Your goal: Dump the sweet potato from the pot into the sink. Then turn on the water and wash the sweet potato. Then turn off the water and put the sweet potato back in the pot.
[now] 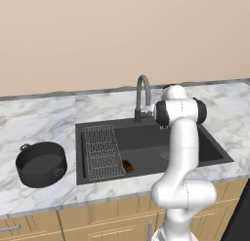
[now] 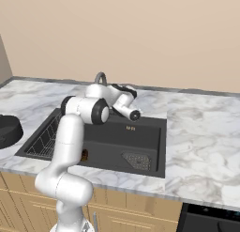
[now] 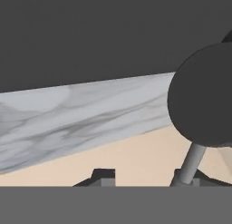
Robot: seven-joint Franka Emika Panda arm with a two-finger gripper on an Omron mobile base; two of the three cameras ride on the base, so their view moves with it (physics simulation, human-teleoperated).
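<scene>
Dumping done, washing ahead.
We are seeing the small reddish-brown sweet potato (image 1: 128,166) lying low-centre in the dark rectangular sink (image 1: 146,142); the black round pot (image 1: 41,163) sits lower left on the marble bench (image 1: 44,118); tool's state we cannot tell.

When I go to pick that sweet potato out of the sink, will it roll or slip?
The sweet potato looks small and rounded, so it may roll on the flat sink floor. It lies beside the wire rack, which might stop it. It looks firm.
</scene>
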